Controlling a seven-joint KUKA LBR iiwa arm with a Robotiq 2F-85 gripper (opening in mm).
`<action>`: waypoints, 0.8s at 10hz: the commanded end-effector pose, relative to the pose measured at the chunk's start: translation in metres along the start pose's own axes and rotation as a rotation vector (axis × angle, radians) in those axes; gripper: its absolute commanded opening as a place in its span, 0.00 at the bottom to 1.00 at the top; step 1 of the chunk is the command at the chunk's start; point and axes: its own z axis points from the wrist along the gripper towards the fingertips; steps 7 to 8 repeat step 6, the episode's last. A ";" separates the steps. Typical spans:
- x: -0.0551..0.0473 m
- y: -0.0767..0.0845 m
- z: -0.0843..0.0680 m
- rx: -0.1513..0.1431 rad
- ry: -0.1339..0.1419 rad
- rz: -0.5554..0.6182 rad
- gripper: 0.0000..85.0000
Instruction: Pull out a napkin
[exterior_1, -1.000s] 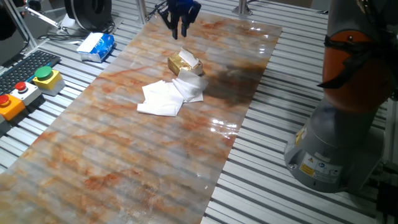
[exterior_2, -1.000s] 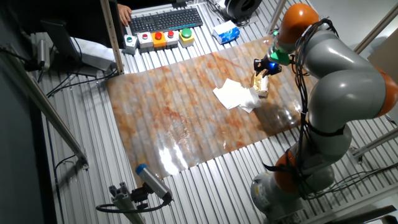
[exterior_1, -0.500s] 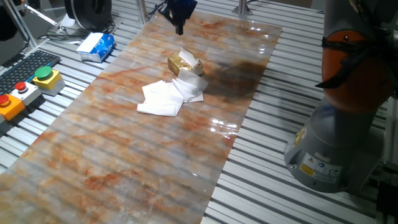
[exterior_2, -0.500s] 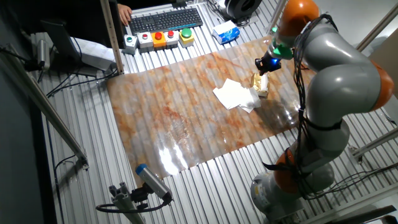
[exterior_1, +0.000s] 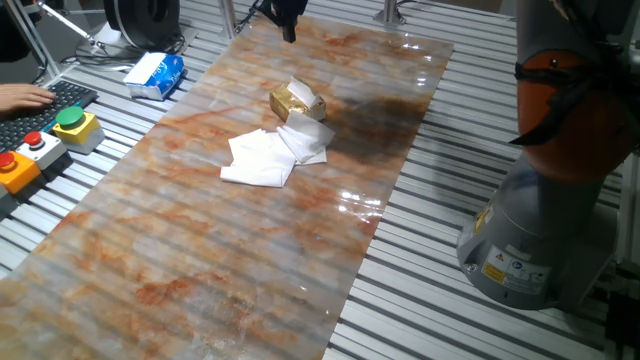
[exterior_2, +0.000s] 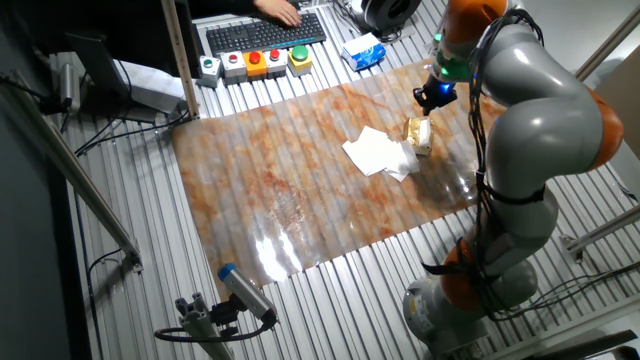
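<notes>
The small shiny gold box (exterior_1: 297, 101) serves as landmark, sitting on the marbled table mat (exterior_1: 200, 260). White napkins (exterior_1: 268, 156) lie flat on the mat, overlapping one another and touching the box's near side in one fixed view; in the other fixed view the same pile (exterior_2: 378, 151) spreads from the box (exterior_2: 419, 136) toward the keyboard end. The sheets are out of the box and loose on the mat, so the pull reads as done, or nearly so; a crumpled bit of white at the box mouth may be one more sheet partly inside. The gripper (exterior_2: 436, 94) hangs well above and beyond the box, on the side away from the napkins, holding nothing visible. Its jaws are pressed together, though hard to make out: in one fixed view only the dark tip (exterior_1: 288, 14) shows at the top edge, the rest cut off; in the other it is a small dark blob against the arm. If another pull is intended, judgement: come down straight over the box mouth, pinch only the raised white fold, and draw upward and slightly toward the napkin pile so the light box does not tip or drag. Risk: the box is unanchored and may lift with the sheet. A blue-and-white plastic packet (exterior_1: 155, 75) lies well apart from the box, off the mat. A person's hand (exterior_1: 24, 96) rests on the keyboard (exterior_2: 264, 32), beside the button boxes (exterior_1: 74, 125). Sheet count in the pile is not resolvable.
</notes>
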 end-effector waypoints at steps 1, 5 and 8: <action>-0.001 -0.002 0.001 0.004 0.000 0.013 0.00; -0.004 -0.007 0.003 0.033 0.024 0.020 0.00; -0.003 -0.007 0.004 0.015 0.038 0.032 0.00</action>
